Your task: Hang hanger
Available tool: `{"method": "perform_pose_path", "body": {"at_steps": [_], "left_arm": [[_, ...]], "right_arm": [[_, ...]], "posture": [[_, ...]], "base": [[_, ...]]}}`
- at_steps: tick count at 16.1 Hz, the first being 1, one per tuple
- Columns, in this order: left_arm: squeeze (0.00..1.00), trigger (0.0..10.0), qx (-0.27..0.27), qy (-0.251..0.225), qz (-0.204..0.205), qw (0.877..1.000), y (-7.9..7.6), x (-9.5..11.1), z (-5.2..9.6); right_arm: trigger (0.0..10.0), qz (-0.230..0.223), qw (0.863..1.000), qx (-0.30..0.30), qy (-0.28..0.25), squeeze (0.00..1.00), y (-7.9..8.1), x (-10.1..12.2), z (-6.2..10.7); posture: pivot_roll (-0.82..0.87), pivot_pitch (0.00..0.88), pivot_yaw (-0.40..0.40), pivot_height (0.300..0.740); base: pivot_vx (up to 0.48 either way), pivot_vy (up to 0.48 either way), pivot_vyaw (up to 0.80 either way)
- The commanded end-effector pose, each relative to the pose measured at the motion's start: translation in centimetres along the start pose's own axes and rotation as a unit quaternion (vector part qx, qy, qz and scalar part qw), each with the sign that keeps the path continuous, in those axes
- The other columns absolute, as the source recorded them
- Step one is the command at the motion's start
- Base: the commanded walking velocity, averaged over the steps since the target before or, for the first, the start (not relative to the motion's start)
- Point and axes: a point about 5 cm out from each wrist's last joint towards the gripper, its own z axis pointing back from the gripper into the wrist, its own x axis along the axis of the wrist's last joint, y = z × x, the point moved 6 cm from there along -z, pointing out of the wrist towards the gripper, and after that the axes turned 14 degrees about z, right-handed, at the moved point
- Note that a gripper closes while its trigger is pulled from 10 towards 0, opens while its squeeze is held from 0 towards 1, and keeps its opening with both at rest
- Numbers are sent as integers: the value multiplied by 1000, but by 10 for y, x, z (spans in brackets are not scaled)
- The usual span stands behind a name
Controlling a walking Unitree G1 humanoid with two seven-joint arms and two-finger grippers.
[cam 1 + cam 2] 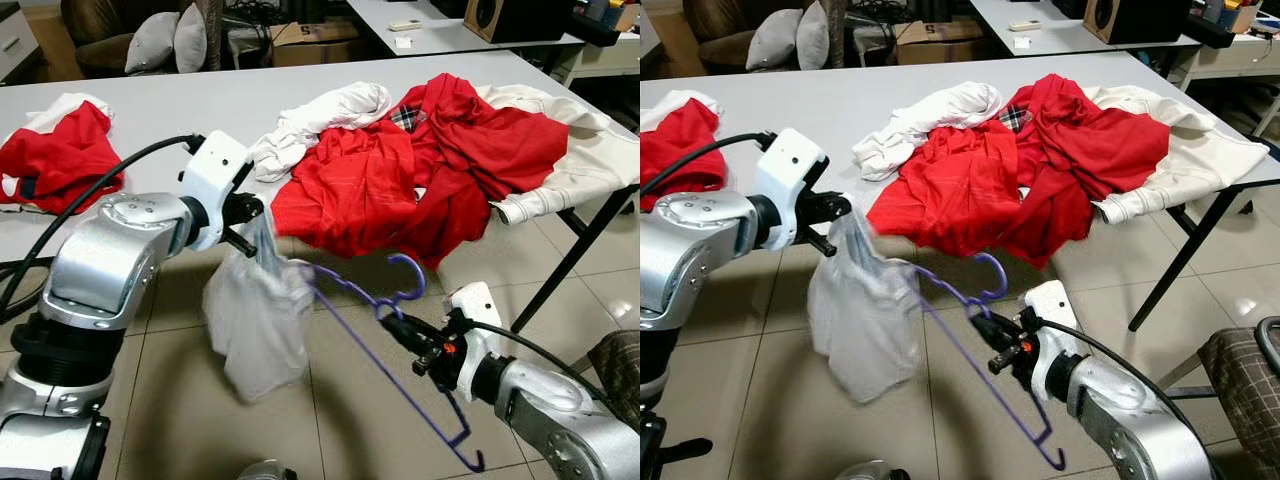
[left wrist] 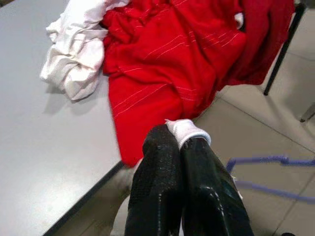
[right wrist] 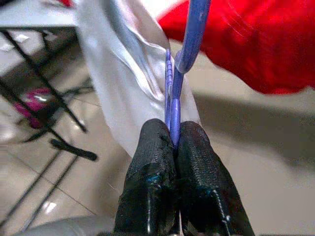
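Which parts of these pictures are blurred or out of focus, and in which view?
Left eye view: the white garment is motion-blurred, the red clothes sharp. Right wrist view: the purple hanger and the background are soft. Left wrist view: the left gripper is slightly soft.

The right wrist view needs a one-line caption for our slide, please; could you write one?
Right gripper pinches the purple hanger beside a pale garment, red clothing behind.

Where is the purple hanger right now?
The purple hanger is pinched in the right gripper, in front of the table, beside the white cloth held by the left gripper.
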Motion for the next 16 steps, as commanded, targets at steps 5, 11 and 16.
{"method": "perform_pose_path", "body": {"at_steps": [5, 11, 16], "left_arm": [[0, 0, 14, -36, 0, 999, 3, 20, 4], [0, 0, -41, -42, -9, 998, -23, 26, 4], [0, 0, -57, -45, -17, 997, -30, 30, 9]], "right_arm": [[10000, 14, 999, 28, -30, 0, 7, 13, 3], [10000, 26, 997, 60, -27, 0, 10, 12, -11], [10000, 21, 998, 46, 25, 0, -2, -6, -23]], "posture": [[32, 0, 50, 740], [41, 0, 53, 740], [53, 0, 47, 740]], "base": [[0, 0, 0], [0, 0, 0], [0, 0, 0]]}}
